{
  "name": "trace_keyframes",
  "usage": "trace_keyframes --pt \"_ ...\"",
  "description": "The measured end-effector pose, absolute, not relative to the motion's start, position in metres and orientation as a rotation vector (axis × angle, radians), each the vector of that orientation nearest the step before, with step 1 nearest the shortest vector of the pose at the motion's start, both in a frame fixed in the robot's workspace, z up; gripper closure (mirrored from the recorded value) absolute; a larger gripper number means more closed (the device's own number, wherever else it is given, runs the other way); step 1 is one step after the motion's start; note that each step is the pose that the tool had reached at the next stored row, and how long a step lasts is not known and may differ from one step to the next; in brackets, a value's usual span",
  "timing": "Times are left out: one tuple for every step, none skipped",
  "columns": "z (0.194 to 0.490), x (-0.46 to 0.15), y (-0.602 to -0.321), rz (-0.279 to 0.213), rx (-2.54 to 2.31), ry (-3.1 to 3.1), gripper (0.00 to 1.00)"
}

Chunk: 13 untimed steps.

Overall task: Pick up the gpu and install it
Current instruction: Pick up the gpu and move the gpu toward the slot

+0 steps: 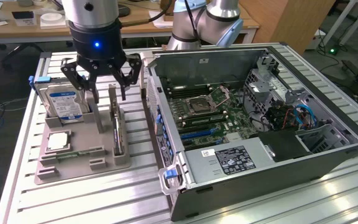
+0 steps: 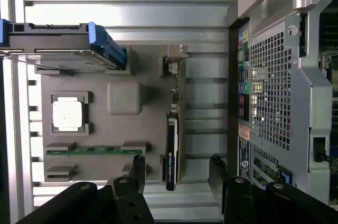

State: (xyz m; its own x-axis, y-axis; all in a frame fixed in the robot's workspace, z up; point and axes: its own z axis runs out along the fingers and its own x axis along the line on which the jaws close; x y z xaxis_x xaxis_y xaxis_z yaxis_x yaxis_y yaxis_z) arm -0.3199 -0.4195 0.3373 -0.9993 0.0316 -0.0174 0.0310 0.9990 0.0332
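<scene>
Gripper (image 1: pixel 109 97) hangs spread wide and empty over the gpu (image 1: pixel 117 128). It stands upright along the grey holder's (image 1: pixel 95 136) edge.

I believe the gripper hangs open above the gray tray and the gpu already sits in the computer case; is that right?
Not quite: the gpu is not in the computer case; it stands on edge in the gray tray, as the exterior view shows. The gripper does hang open above it.
</scene>
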Motion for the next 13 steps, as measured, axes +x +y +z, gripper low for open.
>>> trace_keyframes --pt "0.336 -0.320 -0.420 0.051 0.049 3.123 0.40" --pt "0.335 -0.320 -0.421 0.051 0.049 3.123 0.40" --pt "0.334 -0.320 -0.422 0.052 0.049 3.123 0.40" --pt "0.333 -0.320 -0.423 0.051 0.049 3.123 0.40" --pt "0.332 -0.320 -0.423 0.051 0.049 3.123 0.40" --pt "0.331 -0.320 -0.424 0.051 0.049 3.123 0.40" --pt "0.330 -0.320 -0.425 0.051 0.049 3.123 0.40" --pt "0.329 -0.320 -0.425 0.051 0.049 3.123 0.40" --pt "0.327 -0.320 -0.426 0.051 0.049 3.123 0.40" --pt "0.326 -0.320 -0.426 0.051 0.050 3.123 0.40" --pt "0.325 -0.320 -0.426 0.051 0.050 3.123 0.40" --pt "0.323 -0.320 -0.426 0.051 0.049 3.123 0.40" --pt "0.322 -0.320 -0.426 0.051 0.049 3.123 0.40"
